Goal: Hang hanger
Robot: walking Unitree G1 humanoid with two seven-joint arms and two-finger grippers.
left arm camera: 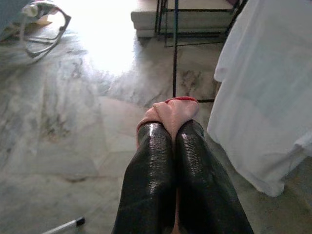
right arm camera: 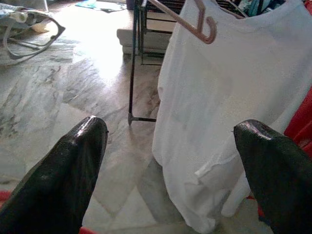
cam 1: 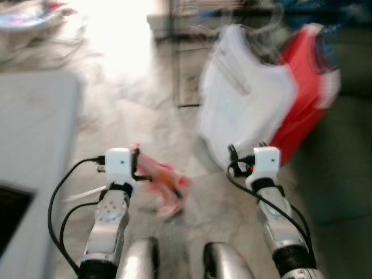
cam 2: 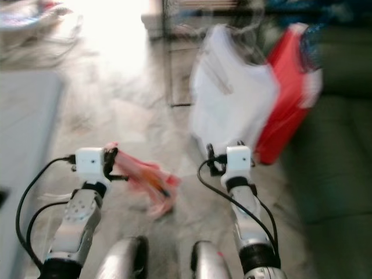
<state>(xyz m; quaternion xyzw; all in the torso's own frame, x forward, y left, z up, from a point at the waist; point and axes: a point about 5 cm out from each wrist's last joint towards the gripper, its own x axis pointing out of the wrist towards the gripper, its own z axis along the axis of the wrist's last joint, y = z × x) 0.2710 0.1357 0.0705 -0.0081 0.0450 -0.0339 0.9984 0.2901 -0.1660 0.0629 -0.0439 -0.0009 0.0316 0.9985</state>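
Left gripper [left arm camera: 173, 134] pinches my pink hanger [left arm camera: 170, 111] tight; right gripper [right arm camera: 170, 146] gapes wide before white shirt [right arm camera: 234, 107]. I read no writing.

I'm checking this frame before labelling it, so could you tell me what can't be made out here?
- Pink item in the left gripper: the shut fingers cover most of it in the left wrist view, and it is blurred in the eye views, so I cannot confirm it is a hanger.
- Pink hanger on the white garment: cut off by the top edge of the right wrist view.
- Red item behind the garment: blurred, half covered.
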